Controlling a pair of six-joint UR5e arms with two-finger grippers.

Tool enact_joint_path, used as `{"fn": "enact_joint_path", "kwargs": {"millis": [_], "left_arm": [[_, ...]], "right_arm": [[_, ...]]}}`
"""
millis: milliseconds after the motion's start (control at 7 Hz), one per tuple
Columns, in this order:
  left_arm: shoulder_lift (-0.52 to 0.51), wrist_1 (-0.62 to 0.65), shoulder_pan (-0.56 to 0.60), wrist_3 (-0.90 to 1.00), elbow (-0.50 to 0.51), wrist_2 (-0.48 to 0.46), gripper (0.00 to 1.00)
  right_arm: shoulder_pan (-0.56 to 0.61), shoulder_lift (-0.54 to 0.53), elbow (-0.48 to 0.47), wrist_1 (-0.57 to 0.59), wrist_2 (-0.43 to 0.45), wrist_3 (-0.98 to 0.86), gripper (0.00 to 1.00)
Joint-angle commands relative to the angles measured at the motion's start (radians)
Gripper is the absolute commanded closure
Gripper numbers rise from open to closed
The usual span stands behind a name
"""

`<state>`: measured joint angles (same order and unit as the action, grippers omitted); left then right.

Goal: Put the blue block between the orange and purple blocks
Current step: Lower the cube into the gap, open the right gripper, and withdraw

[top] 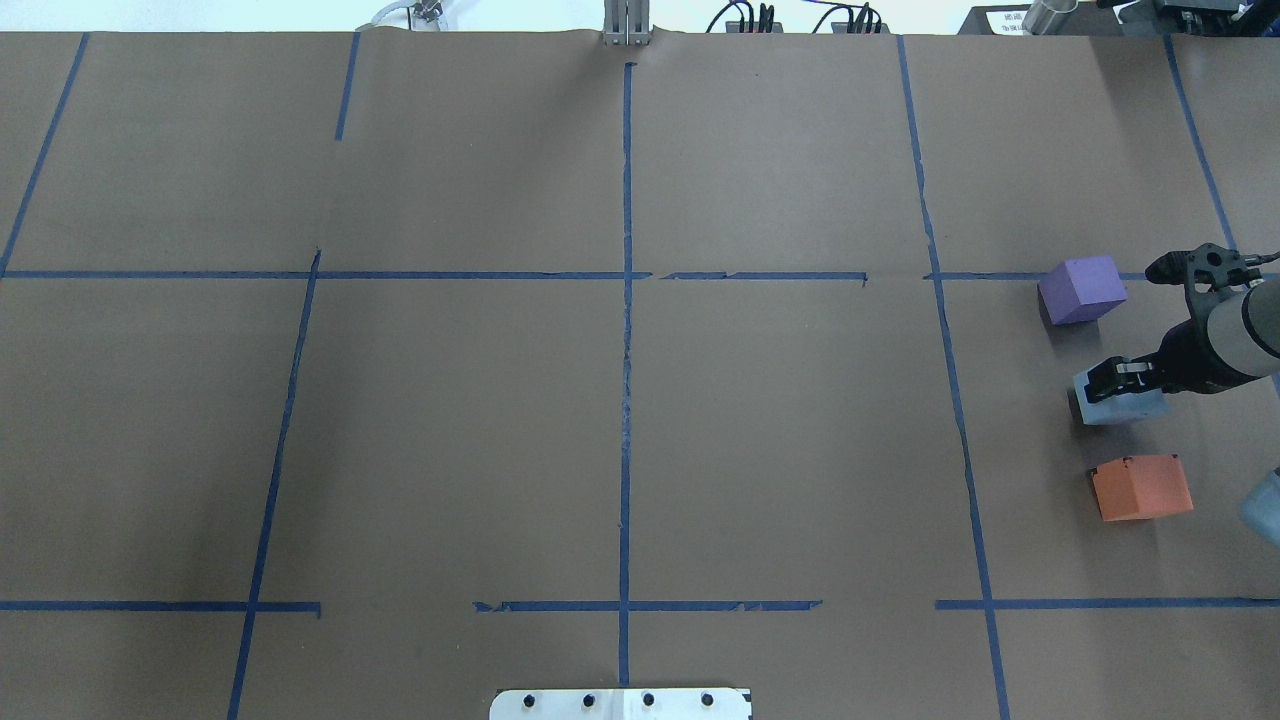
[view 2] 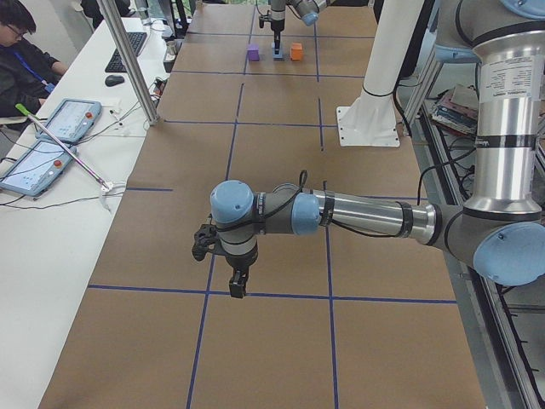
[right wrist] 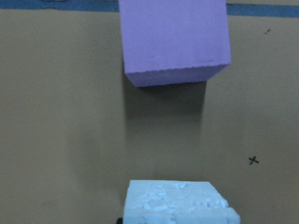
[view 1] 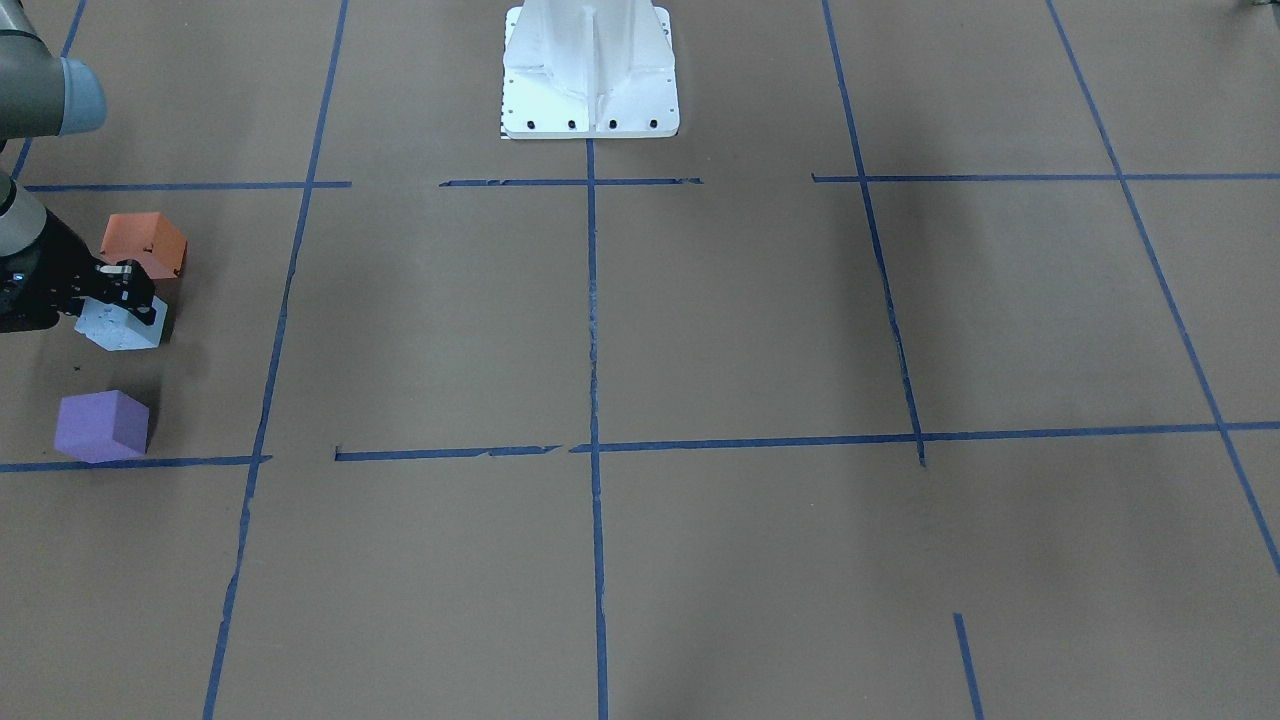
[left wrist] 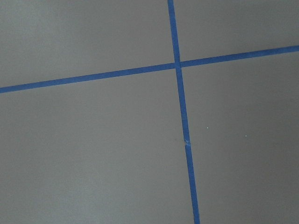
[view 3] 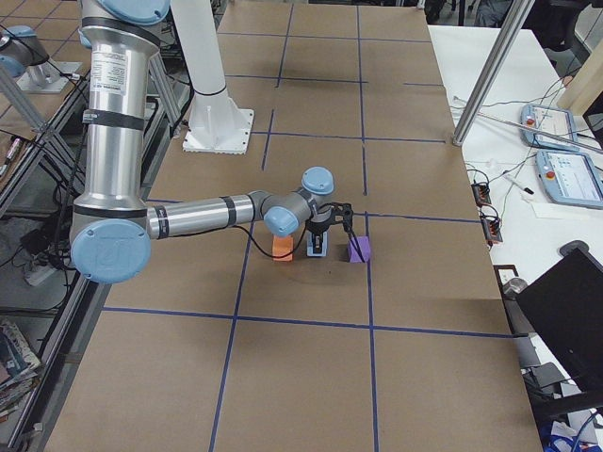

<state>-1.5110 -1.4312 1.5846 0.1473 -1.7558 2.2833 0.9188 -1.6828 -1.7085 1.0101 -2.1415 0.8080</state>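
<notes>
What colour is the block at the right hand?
Pale blue: the block shows best in the overhead view.

Bright, even overhead light casts a soft shadow beside the purple block [right wrist: 175,42].

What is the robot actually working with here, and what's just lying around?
In the job: blue block, orange block, purple block, right hand.
Just there: blue tape lines, white pedestal, left arm, side-table tablets.
</notes>
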Motion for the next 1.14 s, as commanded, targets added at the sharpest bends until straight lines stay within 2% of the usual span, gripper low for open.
{"fn": "enact_joint_path", "kwargs": {"millis": [0,143,286,429,857,1000], "left_arm": [[0.0,0.0,0.0,-0.002,-0.001,0.001,0.0],[0.0,0.0,0.0,-0.002,-0.002,-0.001,0.0],[0.0,0.0,0.0,-0.002,-0.002,0.001,0.0],[0.0,0.0,0.0,-0.002,-0.002,-0.001,0.0],[0.002,-0.017,0.0,0.002,-0.004,-0.001,0.0],[0.003,-0.029,0.0,0.0,-0.002,-0.001,0.0]], "right_arm": [[0.005,0.002,0.004,-0.016,-0.001,0.0,0.0],[0.033,-0.003,-0.029,0.01,-0.011,-0.009,0.0],[0.079,-0.003,-0.064,0.092,-0.056,-0.057,0.0],[0.204,-0.003,-0.088,0.202,-0.119,-0.245,0.0],[0.537,-0.008,-0.137,0.622,-0.126,-0.892,0.0],[0.622,-0.038,-0.137,0.668,-0.145,-0.988,0.0]]}}
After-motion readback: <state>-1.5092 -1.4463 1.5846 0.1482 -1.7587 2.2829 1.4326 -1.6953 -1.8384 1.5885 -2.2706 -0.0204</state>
